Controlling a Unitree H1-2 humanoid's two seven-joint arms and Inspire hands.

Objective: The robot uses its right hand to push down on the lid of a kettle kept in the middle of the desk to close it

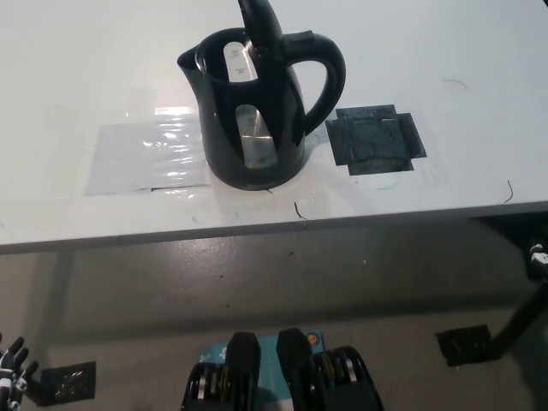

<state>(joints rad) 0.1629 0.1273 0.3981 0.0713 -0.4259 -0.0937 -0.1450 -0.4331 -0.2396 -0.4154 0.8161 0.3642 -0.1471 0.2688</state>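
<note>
A black electric kettle (pixel 254 111) stands on the white desk (pixel 103 68), near its front edge. Its lid (pixel 260 27) is swung up and stands open above the rim, so the inside shows. The handle (pixel 330 75) points to picture right and the spout to picture left. My white left hand (pixel 14 370) rests low at the bottom left corner, below desk level, fingers apart and holding nothing. Of my black right arm (pixel 522 321) only a piece shows at the right edge, under the desk's front edge and far from the kettle; its hand is cut off by the frame.
A square patch of black tape (pixel 377 141) lies on the desk right of the kettle. A clear plastic sheet (pixel 145 158) is taped down to its left. The desk's front edge (pixel 257 228) runs across the picture, with grey floor (pixel 257 282) below it.
</note>
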